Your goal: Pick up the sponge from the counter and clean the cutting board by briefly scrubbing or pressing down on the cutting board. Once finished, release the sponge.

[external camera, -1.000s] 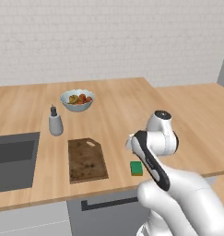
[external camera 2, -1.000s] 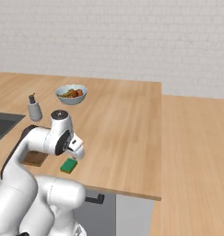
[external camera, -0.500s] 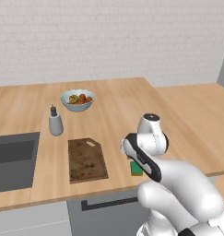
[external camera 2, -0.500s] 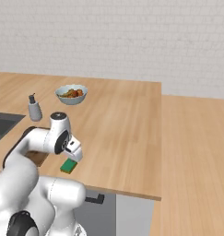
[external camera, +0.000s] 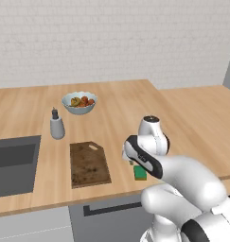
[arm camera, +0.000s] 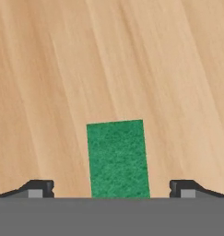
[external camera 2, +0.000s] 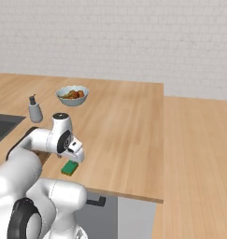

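The green sponge [external camera: 139, 173] lies flat on the wooden counter [external camera: 116, 108] near its front edge, just right of the dark brown cutting board [external camera: 89, 164]. My gripper [external camera 2: 76, 156] hangs a little above the sponge [external camera 2: 69, 168], pointing down at it. In the hand view the sponge [arm camera: 117, 159] sits centred between the two fingertips, lengthwise along the view. The gripper [arm camera: 111, 188] is open wide, with bare counter showing on both sides of the sponge. The board carries speckled dirt marks, and its handle hole is at the far end.
A bowl of food [external camera: 79, 102] stands at the back of the counter. A grey soap bottle [external camera: 56, 125] is behind the board's left corner. The dark sink [external camera: 12, 163] is inset at the left. The counter's front edge runs close to the sponge.
The hand has shifted left and come down over the sponge. The sponge and the board have not moved. The jaws stay wide open.
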